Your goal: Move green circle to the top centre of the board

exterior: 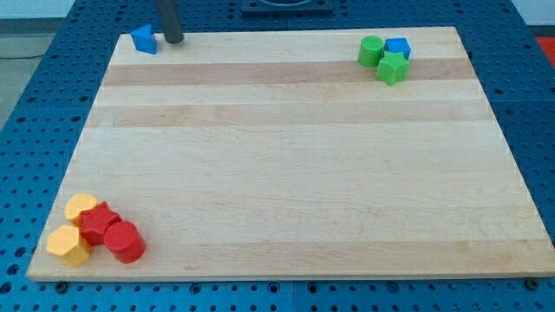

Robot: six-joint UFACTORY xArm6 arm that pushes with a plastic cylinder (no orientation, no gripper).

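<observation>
The green circle (371, 51) stands near the board's top right corner, touching a blue cube (398, 48) on its right and a green star-like block (392, 68) just below and to its right. My tip (173, 38) rests at the top left of the board, just right of a blue triangle (145, 39). The tip is far to the left of the green circle.
At the bottom left corner sit two yellow blocks (81, 207) (68, 245), a red star-like block (98, 224) and a red cylinder (124, 242), all bunched together. The wooden board (286, 156) lies on a blue perforated table.
</observation>
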